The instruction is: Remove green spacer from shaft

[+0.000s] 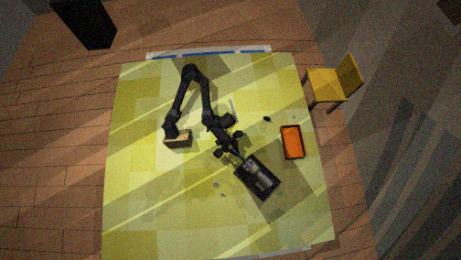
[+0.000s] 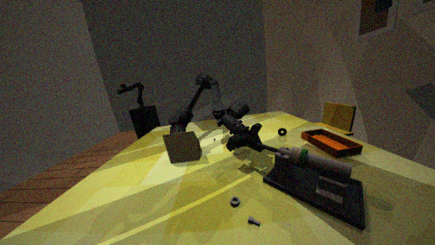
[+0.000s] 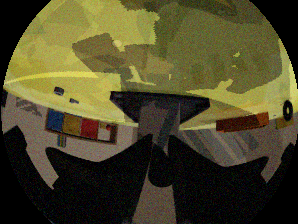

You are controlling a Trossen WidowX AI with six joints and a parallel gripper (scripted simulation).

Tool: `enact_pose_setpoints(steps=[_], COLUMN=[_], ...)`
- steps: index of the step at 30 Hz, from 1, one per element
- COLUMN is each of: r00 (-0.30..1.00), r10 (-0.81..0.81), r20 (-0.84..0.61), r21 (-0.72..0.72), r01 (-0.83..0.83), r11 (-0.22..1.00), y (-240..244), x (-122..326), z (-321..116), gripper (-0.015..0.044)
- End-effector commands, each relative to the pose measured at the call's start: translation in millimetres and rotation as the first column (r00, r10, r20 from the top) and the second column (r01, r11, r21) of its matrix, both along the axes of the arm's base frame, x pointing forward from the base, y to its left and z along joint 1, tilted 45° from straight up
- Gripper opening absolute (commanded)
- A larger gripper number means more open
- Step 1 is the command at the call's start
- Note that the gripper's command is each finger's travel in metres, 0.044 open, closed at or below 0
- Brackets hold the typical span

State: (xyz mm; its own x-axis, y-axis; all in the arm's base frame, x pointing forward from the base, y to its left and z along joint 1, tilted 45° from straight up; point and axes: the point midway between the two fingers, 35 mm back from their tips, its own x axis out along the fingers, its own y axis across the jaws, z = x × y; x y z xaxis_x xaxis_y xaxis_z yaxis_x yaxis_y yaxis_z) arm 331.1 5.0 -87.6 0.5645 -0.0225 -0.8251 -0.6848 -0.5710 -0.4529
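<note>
Green spacer (image 1: 257, 169) (image 2: 304, 155) sits in line with the pale cylinders of the housing (image 1: 263, 178) (image 2: 331, 166), just beyond the claw (image 1: 234, 149) (image 2: 259, 146) (image 3: 160, 139) and not on the table, as the rod-like shaft (image 1: 239, 155) (image 2: 270, 148) (image 3: 161, 172) runs from the fingertips toward it. The claw is clamped on the shaft's free end. The shaft looks slim, stiff and smooth, probably light, and likely to slip lengthwise if the grip is slack; the hold to keep is this outer end, squeezed square and drawn along its own line, since a sideways tug could bind it. The spacer, a thin ring, should fall under its own weight once the shaft clears it, and one pull too long might free a neighbour. Behind the claw the arm (image 1: 205, 94) (image 2: 194, 100) folds up at a high elbow and comes down aslant, wrist low, fingers aimed at the housing. Beneath the housing lies a dark base plate (image 1: 264, 198) (image 2: 362, 216) (image 3: 200, 103); to one side of the claw, well apart, rests an orange tray (image 1: 293, 142) (image 2: 331, 142) (image 3: 242, 123).
</note>
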Motion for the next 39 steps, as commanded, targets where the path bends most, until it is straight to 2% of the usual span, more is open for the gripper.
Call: enact_pose_setpoints(steps=[1, 39], r00=[1.000, 1.000], r10=[-0.003, -0.003], r20=[-0.003, -0.003], r21=[0.003, 0.003], r01=[0.003, 0.003], r11=[1.000, 1.000], y=[0.4, 2.2], x=[-1.7, -4.7], z=[0.0, 2.2], gripper=[0.0000, 0.0000])
